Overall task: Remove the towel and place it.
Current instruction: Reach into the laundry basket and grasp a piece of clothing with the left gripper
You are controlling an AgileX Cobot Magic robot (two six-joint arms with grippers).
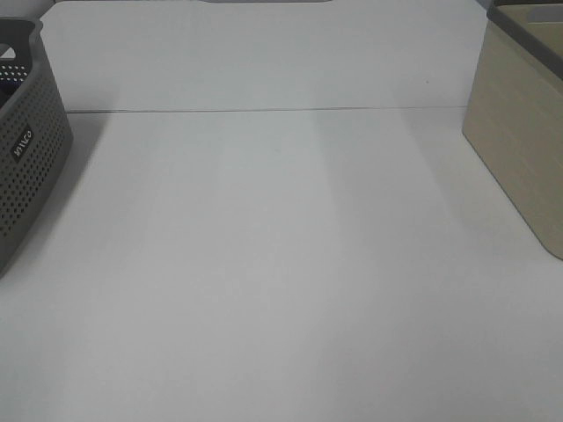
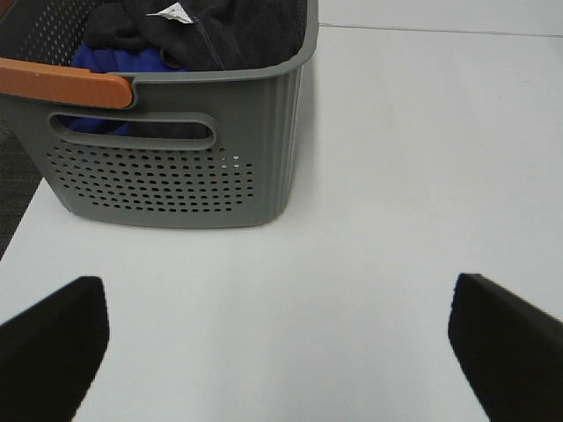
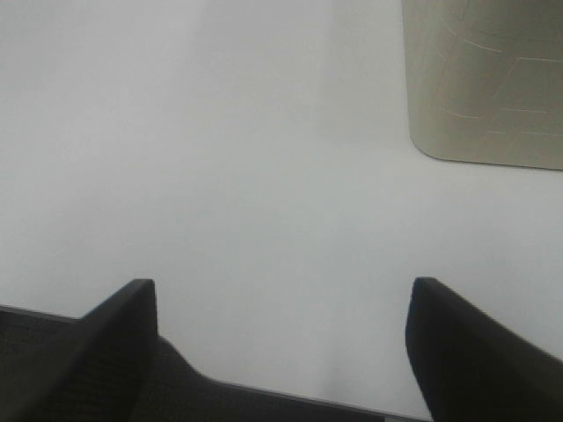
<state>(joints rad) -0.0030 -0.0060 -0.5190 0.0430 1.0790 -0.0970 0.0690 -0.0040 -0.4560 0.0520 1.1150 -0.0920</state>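
The dark charcoal towel [image 2: 230, 31] lies crumpled inside a grey perforated basket [image 2: 189, 176], with a white label showing on it and a blue cloth [image 2: 119, 63] beside it. The basket also shows at the left edge of the exterior high view [image 1: 26, 149]; the towel is hidden there. My left gripper [image 2: 280, 338] is open above the white table, short of the basket and apart from it. My right gripper [image 3: 283, 338] is open over the table near a beige basket [image 3: 488, 79]. Neither gripper shows in the exterior high view.
A beige basket [image 1: 523, 141] stands at the right edge of the white table [image 1: 281, 264]. The grey basket has an orange handle [image 2: 62, 86] on its rim. A seam [image 1: 264, 111] runs across the far part of the table.
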